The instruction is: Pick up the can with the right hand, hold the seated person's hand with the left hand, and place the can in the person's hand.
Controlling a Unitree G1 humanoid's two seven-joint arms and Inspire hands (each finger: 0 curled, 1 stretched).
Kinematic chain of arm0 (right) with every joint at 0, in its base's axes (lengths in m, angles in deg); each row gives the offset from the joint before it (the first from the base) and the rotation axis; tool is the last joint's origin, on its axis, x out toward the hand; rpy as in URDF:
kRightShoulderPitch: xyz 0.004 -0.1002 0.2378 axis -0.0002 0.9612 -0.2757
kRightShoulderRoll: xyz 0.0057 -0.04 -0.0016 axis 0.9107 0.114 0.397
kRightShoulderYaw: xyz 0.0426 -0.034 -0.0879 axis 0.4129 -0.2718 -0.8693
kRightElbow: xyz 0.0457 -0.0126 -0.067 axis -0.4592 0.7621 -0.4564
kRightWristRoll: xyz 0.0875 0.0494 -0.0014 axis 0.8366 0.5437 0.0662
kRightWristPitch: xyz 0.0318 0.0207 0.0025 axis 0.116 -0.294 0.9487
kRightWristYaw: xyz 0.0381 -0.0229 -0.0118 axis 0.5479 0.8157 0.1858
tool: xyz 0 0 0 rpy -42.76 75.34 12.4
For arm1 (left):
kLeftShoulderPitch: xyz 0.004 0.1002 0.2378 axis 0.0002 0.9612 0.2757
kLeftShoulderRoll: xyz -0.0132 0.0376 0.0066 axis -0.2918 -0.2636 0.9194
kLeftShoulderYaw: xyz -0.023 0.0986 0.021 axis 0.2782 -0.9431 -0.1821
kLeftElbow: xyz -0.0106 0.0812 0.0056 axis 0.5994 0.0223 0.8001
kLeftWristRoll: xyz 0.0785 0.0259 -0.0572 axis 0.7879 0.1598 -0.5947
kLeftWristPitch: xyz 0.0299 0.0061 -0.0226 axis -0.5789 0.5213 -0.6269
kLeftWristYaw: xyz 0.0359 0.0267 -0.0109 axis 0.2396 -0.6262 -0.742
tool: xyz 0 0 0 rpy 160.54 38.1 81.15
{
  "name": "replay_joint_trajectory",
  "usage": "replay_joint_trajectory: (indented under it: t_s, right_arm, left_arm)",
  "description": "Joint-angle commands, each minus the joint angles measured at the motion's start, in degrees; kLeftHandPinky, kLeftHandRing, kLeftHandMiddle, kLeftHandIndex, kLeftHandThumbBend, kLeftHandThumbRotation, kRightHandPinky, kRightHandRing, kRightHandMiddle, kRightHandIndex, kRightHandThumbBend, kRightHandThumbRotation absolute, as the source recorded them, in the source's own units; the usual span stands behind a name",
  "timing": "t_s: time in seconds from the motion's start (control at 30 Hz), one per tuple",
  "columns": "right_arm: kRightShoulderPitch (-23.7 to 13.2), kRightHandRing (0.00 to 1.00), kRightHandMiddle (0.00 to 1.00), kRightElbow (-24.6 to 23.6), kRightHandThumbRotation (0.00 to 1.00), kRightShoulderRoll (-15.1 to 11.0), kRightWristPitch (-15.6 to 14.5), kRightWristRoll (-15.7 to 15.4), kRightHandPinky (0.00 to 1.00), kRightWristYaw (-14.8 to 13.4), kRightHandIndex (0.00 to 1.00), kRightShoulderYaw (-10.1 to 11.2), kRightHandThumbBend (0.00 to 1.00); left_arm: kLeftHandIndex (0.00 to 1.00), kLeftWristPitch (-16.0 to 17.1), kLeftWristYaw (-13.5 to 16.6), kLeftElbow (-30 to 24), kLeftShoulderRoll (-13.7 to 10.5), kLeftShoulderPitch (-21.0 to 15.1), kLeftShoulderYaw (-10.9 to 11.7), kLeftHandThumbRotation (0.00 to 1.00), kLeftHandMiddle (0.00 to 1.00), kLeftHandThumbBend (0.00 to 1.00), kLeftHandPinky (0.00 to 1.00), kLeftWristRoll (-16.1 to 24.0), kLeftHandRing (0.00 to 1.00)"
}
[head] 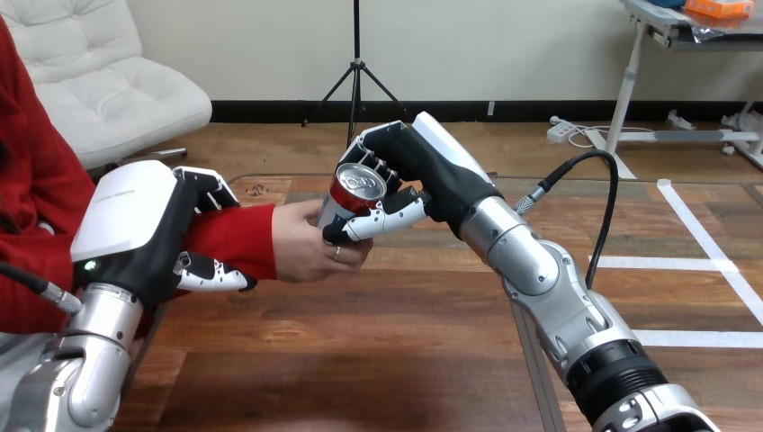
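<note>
Above the wooden table (360, 360), the robot's right hand (423, 166) grips a red can (358, 191), its base against the person's hand (310, 247) at centre. The left hand (130, 225) clasps the person's forearm (229, 236). Pickup and hold look done; only the release appears left.

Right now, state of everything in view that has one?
Left hand: shut on person's red-sleeved forearm.
Right hand: shut on red metal can with silver top.
Can: off table, tilted, base in person's hand.
Person's hand: cupping can's base.
</note>
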Motion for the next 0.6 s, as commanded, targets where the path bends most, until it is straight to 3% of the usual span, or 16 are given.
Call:
replay_joint_trajectory:
  t_s: [0.0,0.23,0.27,0.57]
  right_arm:
    - [-1.71,0.48,0.51,-4.19,0.22,-0.08,-1.07,0.45,0.41,0.80,0.54,-0.80,0.86]
    - [-0.88,0.52,0.54,-5.59,0.46,-0.44,-2.12,0.32,0.45,1.13,0.55,-0.85,0.87]
    - [-0.80,0.52,0.55,-5.65,0.55,-0.51,-2.05,0.31,0.46,1.16,0.55,-0.87,0.87]
    - [0.09,0.52,0.55,-5.66,0.90,-0.99,-0.06,0.53,0.46,0.49,0.57,-0.90,0.94]
  left_arm:
    - [0.58,1.53,0.16,-7.91,-1.76,-5.27,2.92,0.32,0.60,0.89,0.49,-1.04,0.57]
    - [0.65,2.29,-2.27,-8.30,-1.72,-4.68,2.93,0.51,0.66,0.98,0.55,-2.83,0.64]
    - [0.67,2.38,-2.47,-8.29,-1.76,-4.60,2.89,0.57,0.68,0.99,0.56,-2.87,0.65]
    - [0.70,3.59,-4.30,-8.82,-2.04,-3.58,2.56,0.73,0.71,1.00,0.61,-3.32,0.69]
